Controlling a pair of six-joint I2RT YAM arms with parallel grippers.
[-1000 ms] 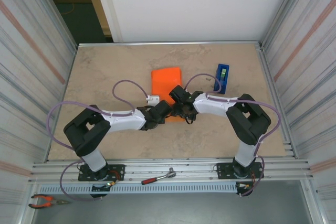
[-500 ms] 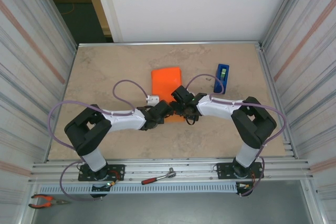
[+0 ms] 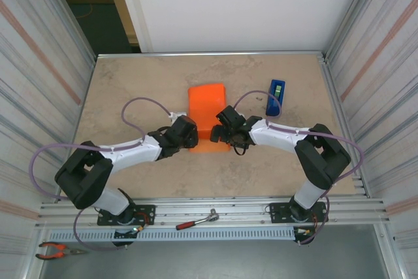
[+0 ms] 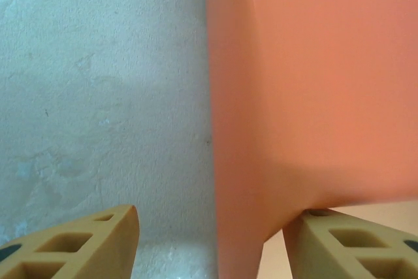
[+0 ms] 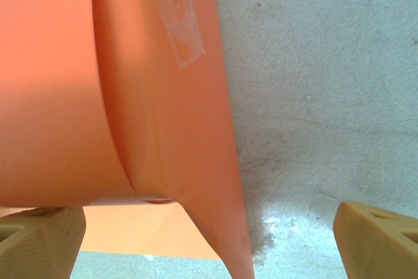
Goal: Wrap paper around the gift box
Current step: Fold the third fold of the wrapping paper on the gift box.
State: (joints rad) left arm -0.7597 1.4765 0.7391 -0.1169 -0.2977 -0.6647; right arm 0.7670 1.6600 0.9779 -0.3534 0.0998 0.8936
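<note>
Orange paper (image 3: pixel 207 104) (taped) sits between spread left claw (image 4: pixel 209 227) and spread right claw (image 5: pixel 206 227).

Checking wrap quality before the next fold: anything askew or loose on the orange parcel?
Yes. The clear tape strip lies slanted on the side of the bright orange paper wrap. The wrap's near end looks open, with loose flaps sticking out.
</note>
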